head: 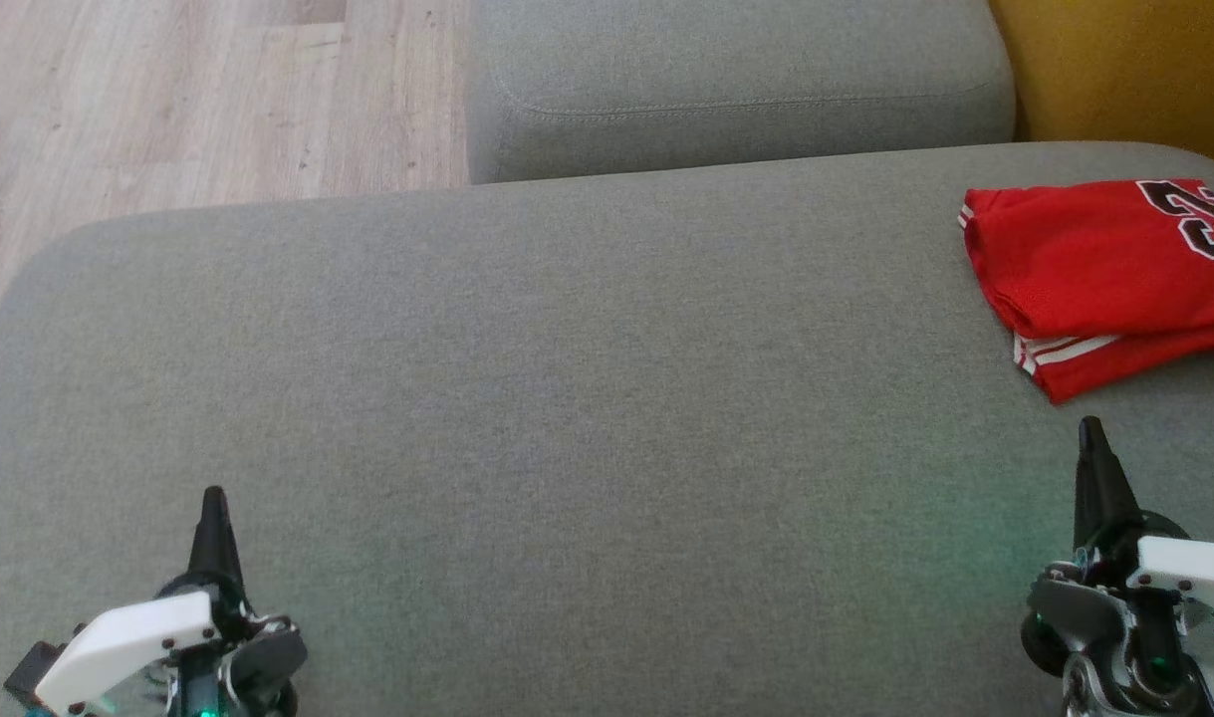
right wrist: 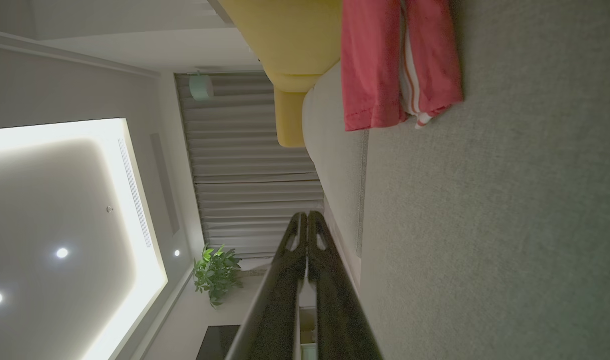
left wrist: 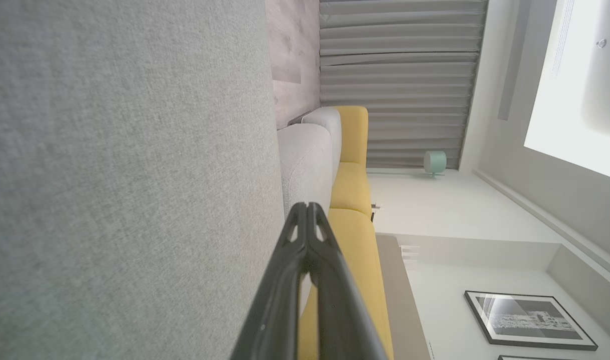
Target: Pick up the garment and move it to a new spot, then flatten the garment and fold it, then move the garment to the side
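A red garment (head: 1094, 274) with white stripes and a black number lies folded at the far right of the grey sofa cushion (head: 567, 398). In the right wrist view the garment (right wrist: 390, 65) sits at the top, ahead of the fingers. My right gripper (head: 1092, 430) hovers just below the garment's near edge, shut and holding nothing, its tips pressed together (right wrist: 307, 216). My left gripper (head: 214, 498) rests at the lower left, far from the garment, also shut and empty (left wrist: 309, 207).
A second grey cushion (head: 736, 90) stands behind the first. Wooden floor (head: 188, 100) lies at the upper left. A yellow sofa part (head: 1124, 70) is at the upper right. Broad bare cushion spreads between the grippers.
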### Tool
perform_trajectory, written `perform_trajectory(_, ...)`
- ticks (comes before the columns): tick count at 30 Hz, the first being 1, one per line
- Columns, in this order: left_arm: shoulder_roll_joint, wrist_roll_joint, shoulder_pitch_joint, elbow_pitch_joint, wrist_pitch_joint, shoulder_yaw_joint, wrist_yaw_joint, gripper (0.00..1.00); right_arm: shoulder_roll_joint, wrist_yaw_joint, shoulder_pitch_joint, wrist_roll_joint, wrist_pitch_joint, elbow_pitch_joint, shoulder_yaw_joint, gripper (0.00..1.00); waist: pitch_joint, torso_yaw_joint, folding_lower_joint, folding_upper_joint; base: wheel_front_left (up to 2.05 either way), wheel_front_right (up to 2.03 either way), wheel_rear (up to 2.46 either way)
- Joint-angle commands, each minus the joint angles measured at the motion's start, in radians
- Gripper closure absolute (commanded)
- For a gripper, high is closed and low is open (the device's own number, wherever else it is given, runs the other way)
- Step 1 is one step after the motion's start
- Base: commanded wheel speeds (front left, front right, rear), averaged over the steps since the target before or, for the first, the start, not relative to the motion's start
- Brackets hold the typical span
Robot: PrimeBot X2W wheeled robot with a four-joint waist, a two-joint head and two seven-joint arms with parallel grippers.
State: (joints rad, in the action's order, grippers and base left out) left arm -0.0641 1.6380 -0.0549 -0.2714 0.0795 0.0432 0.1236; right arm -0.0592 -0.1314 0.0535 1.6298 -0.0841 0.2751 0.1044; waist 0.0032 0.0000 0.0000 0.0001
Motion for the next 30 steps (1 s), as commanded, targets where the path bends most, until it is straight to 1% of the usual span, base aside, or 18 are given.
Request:
perform_trajectory(1, -0.009, -0.003, -0.050, 0.028, 0.009, 0.039, 0.007, 1.00, -0.011, 0.001, 0.052, 0.001, -0.007, -0.032, -0.018, 1.00, 0.000, 0.000, 0.0000, -0.0001, 0.00, 0.00, 0.00)
perform_trajectory(30, -0.001, -0.012, -0.051, 0.027, 0.017, 0.050, 0.007, 1.00, -0.004, 0.001, 0.053, -0.007, -0.015, -0.031, -0.008, 1.00, 0.000, 0.000, 0.0000, -0.0001, 0.00, 0.00, 0.00)
